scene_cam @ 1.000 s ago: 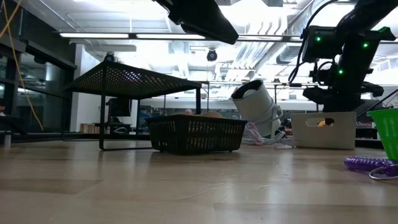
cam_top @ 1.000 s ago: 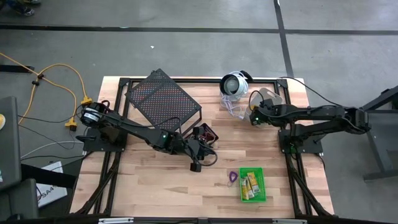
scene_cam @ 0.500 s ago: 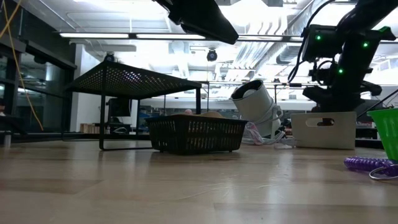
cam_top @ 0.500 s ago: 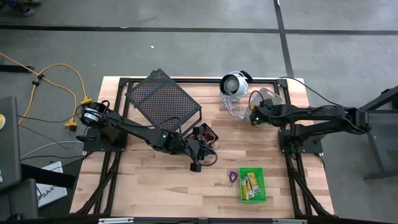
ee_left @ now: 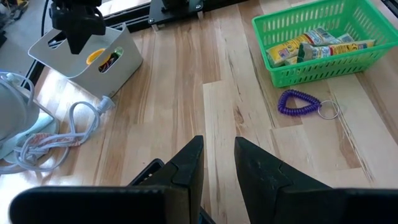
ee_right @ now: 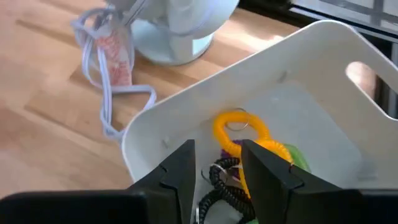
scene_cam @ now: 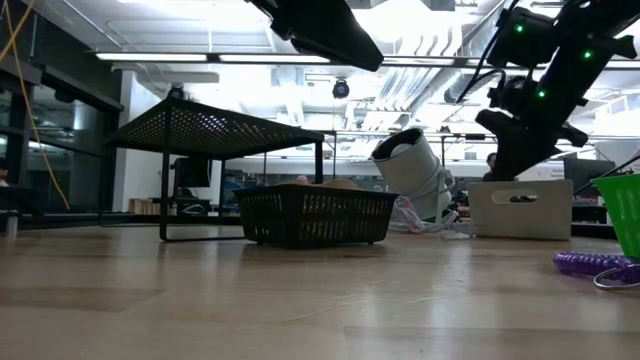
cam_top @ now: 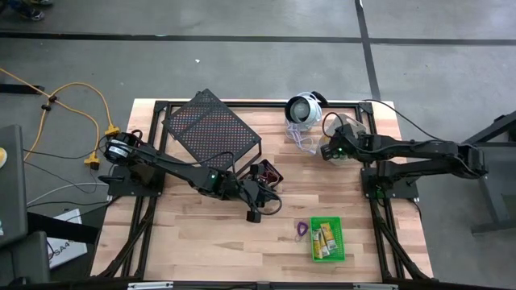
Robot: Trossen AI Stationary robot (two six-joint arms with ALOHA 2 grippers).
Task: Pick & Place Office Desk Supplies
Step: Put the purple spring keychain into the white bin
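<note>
So right now I've got the right gripper (ee_right: pixel 216 163) rising just over the white bin (ee_right: pixel 323 87) at the far right of the table, next to the white round gadget (cam_top: pixel 303 109) and its loose cord (ee_right: pixel 109 87). Its fingers are spread a bit with nothing between them, and under them in the bin sit an orange coil (ee_right: pixel 239 127), a black coil (ee_right: pixel 221 180) and a bit of green, so that bin looks to me like the spot for the stretchy loops. I'd guess the arm is rising there because the bin is tall-walled and anything let go from above just falls in. The left gripper (ee_left: pixel 217 163) is well up over bare wood mid-table, right beside the black basket (cam_top: pixel 266 172), fingers close together with a narrow gap and nothing in them. It's pointing toward the purple coil (ee_left: pixel 298 102), which lies loose on the wood with its metal ring, just beside the green basket (ee_left: pixel 323 25). That basket already has the little yellow packets (ee_left: pixel 311 45) lying flat inside, so the sorting seems to be by kind. The purple one looks like the last stray on the table, and it's closer to the left arm, so I'd take it with that one. The black mesh rack (cam_top: pixel 211 127) at the back isn't in the way.
</note>
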